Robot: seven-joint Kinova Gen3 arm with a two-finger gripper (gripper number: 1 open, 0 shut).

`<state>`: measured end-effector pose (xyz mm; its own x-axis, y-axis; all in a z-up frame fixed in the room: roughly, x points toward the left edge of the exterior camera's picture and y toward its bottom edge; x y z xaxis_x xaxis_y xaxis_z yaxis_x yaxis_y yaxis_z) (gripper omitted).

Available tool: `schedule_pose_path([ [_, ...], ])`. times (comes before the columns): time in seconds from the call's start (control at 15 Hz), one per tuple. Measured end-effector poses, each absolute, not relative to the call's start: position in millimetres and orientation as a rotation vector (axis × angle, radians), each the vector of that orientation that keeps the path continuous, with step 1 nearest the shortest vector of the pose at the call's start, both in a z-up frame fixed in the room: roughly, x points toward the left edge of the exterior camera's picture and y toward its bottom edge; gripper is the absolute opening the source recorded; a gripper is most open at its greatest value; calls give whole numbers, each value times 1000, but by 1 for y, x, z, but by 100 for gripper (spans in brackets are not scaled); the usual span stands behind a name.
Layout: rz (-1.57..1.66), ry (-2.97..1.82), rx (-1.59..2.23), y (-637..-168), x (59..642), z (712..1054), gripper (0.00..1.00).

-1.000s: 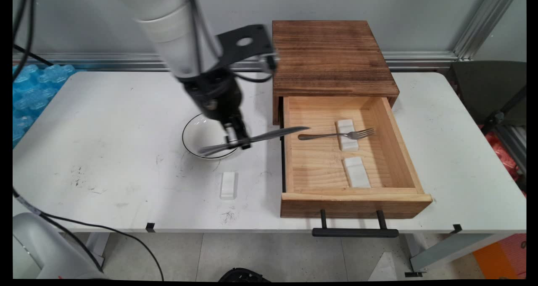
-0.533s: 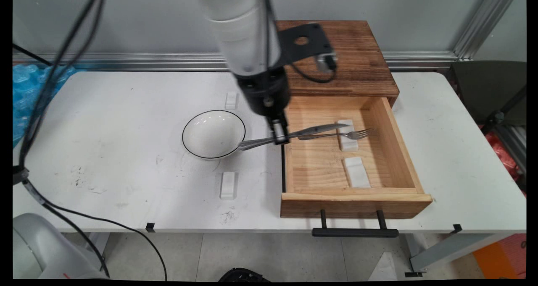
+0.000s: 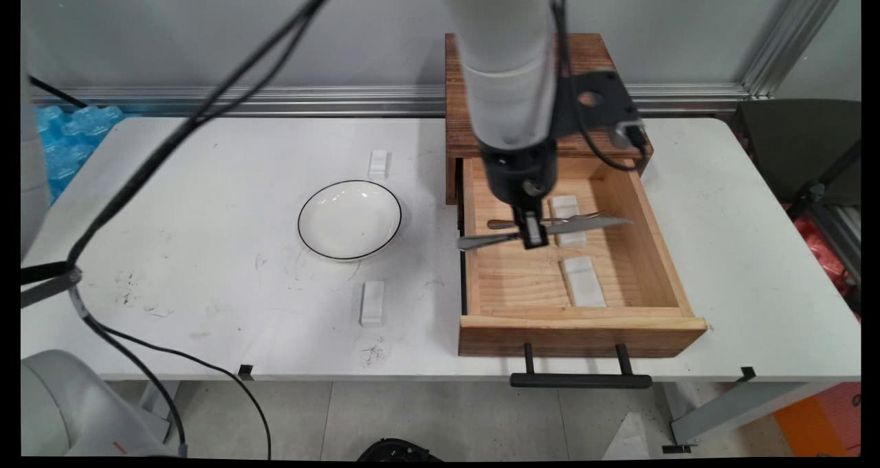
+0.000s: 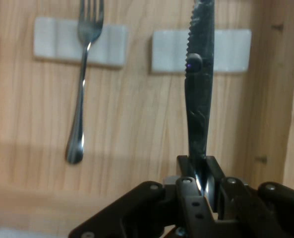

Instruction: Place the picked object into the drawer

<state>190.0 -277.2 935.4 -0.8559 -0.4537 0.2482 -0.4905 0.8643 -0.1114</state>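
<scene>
On the table (image 3: 206, 179), a white bowl (image 3: 349, 219) sits left of the open wooden drawer (image 3: 639, 248). Over the drawer, the gripper (image 3: 533, 233) has its jaws closed tight on a knife (image 3: 591, 224), held level above a fork (image 3: 550, 220) resting across a white block (image 3: 567, 207); another block (image 3: 583, 282) lies nearer the front.

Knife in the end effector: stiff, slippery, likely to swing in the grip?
The knife looks like polished metal, so probably stiff and somewhat slippery. The end effector pinches it edge-on across a narrow section, with both ends sticking out, so it may pivot if bumped. Flat-bladed, it is unlikely to roll once laid in the drawer.
</scene>
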Motion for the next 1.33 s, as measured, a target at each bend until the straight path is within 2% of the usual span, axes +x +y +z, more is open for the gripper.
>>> schedule_pose_path([
  [0.67, 246, -2884, 647, -307, 127, 872, 0],
  [1.33, 224, -2909, 630, -322, 119, 823, 0],
])
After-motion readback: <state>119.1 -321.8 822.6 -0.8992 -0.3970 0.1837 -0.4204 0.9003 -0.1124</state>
